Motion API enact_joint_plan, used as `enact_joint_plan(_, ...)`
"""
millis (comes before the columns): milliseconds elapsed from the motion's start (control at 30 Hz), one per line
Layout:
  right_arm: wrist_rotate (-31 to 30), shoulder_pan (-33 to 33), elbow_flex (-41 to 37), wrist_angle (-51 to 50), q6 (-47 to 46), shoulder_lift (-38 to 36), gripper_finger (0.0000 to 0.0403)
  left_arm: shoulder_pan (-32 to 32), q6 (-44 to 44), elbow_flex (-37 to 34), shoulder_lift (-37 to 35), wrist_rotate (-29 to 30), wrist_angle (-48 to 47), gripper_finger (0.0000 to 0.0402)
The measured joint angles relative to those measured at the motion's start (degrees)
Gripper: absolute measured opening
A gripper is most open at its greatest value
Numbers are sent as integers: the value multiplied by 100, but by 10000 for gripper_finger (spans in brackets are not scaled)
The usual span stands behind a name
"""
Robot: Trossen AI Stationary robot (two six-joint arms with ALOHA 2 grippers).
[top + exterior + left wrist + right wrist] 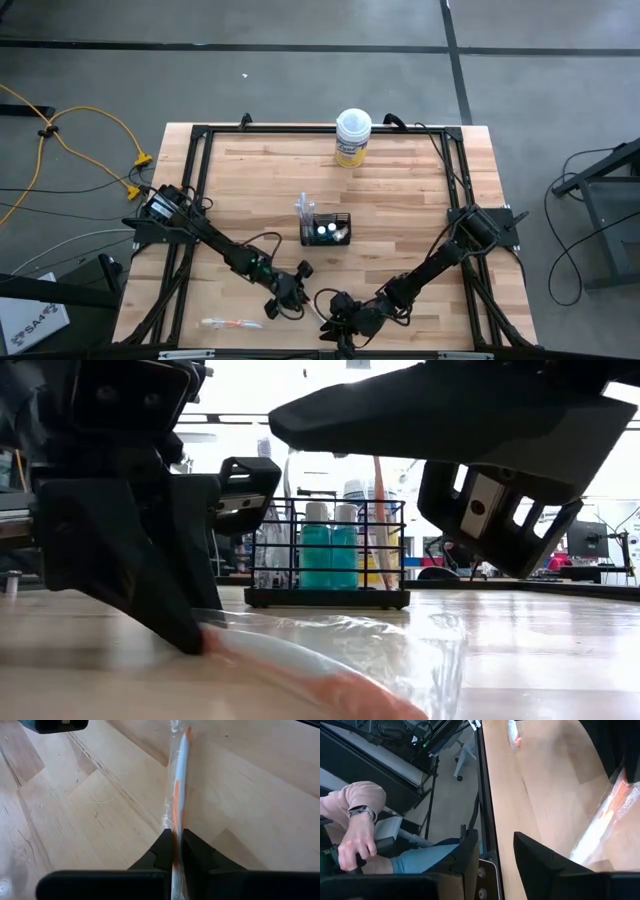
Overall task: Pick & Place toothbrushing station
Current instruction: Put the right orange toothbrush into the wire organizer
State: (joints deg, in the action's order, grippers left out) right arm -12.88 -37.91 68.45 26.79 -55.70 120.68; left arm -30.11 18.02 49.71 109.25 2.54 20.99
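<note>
Your left gripper sits low at about seven o'clock on the counter, its jaws pinched nearly shut on a wrapped toothbrush, a pale, orange-handled brush in clear film that lies flat on the wood. The grip falls near one end, and the rest of the brush runs out ahead of the jaws. The wire-mesh holder stands upright near the counter's centre, well apart from the brush toward twelve o'clock, with two teal tubes inside and a few slim brushes at its left side. Your right gripper hangs near six o'clock, just beside the left one, jaws partly open and holding nothing. The step in hand looks like the pick of this brush. Next you would need to lift it clear of the wood, carry it toward the holder and tip it upright over a free compartment; the slippery film may let it twist in the pinch.
</note>
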Motion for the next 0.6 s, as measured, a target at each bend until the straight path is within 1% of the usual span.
enact_joint_plan(233, 0, 2, 2, 0, 0, 0, 114, -2, 18, 0, 0, 45, 7, 10)
enact_joint_plan(367, 0, 0, 2, 0, 0, 0, 114, -22, 343, 0, -2, 88, 11, 8)
enact_joint_plan(600, -37, 2, -1, 182, 32, 0, 114, -255, 1105, 1, -150, 757, -100, 7)
